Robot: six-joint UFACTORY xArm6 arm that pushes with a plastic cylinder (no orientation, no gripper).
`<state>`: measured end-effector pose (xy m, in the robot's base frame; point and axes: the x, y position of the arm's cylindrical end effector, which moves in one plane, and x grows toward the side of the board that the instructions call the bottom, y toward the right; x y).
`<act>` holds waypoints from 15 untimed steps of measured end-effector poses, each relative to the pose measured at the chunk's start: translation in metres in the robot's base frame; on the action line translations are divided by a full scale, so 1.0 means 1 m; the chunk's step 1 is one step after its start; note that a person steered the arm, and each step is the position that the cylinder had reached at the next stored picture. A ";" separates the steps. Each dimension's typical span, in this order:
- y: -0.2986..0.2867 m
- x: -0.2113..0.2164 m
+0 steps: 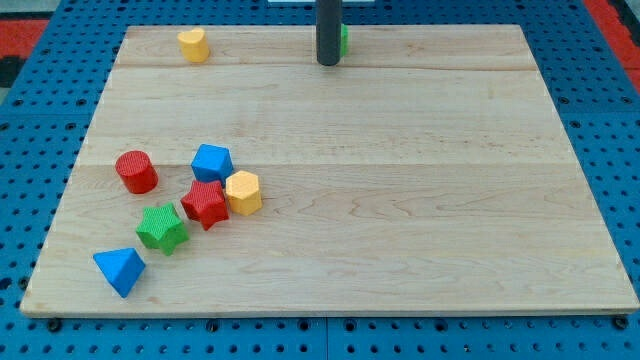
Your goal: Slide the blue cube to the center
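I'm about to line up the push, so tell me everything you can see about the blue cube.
The blue cube is a small, matte, solid-looking block sitting flat on the wooden board, in the cluster at the view's left. Its top face and two side faces show. The red star sits just below it, close or touching; the yellow hexagon is to its lower right and the red cylinder to its left, apart. My tip is far off, near the view's top edge.

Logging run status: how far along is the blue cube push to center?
Done: nothing visible. The blue cube sits in the cluster at the view's left, beside the red star and yellow hexagon. In hand: my tip is at the view's top, far from the cube, beside a green block. Left: reach the cube, push it toward the view's right to the board's centre.
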<state>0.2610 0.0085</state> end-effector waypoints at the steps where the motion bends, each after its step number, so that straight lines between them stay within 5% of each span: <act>1: 0.000 0.000; 3: -0.012 0.024; 6: -0.192 0.137; 9: -0.181 0.173; 11: -0.070 0.164; 13: -0.163 0.160; 14: -0.182 0.191; 15: -0.135 0.208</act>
<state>0.4687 -0.1267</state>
